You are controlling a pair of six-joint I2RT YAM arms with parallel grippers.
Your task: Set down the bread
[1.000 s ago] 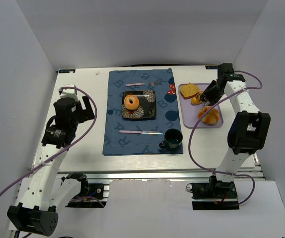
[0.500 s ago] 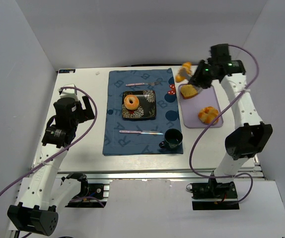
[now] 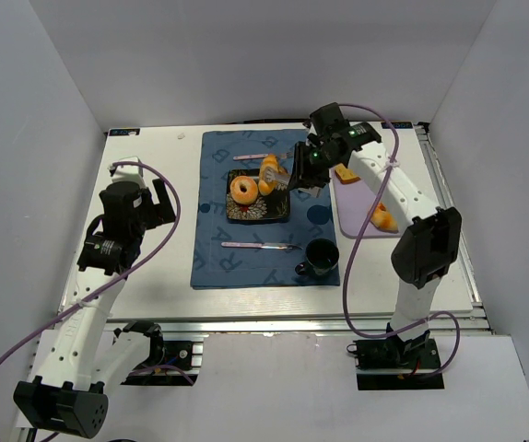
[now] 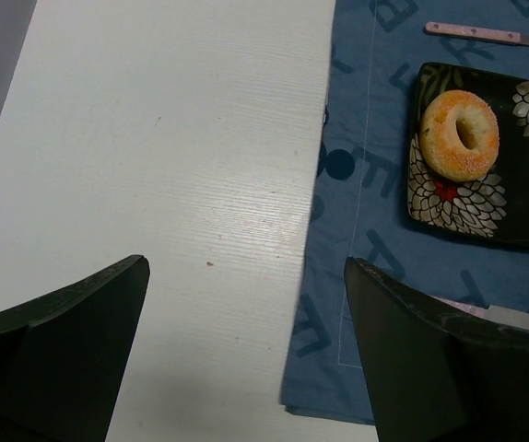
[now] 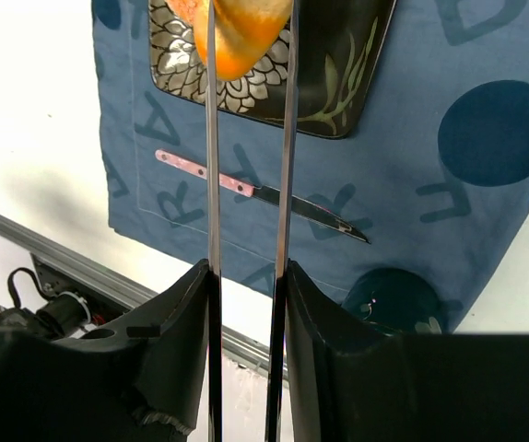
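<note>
My right gripper (image 3: 278, 175) is shut on an orange bread roll (image 3: 268, 172) and holds it above the right part of the black flowered plate (image 3: 257, 210). In the right wrist view the bread roll (image 5: 244, 32) sits between the two thin finger blades, over the plate (image 5: 338, 74). A bagel (image 3: 243, 190) lies on the plate's left half; it also shows in the left wrist view (image 4: 460, 134). My left gripper (image 4: 246, 322) is open and empty, over the white table left of the blue placemat (image 3: 214, 249).
A purple tray (image 3: 357, 207) at the right holds a toast slice (image 3: 344, 172) and another roll (image 3: 382, 217). A dark cup (image 3: 320, 257) stands on the placemat's near right corner. A knife (image 3: 260, 246) lies below the plate, a fork (image 3: 255, 157) above it.
My right arm has lifted a roll off the purple tray and carried it left to above the black plate. The left arm has not moved.
</note>
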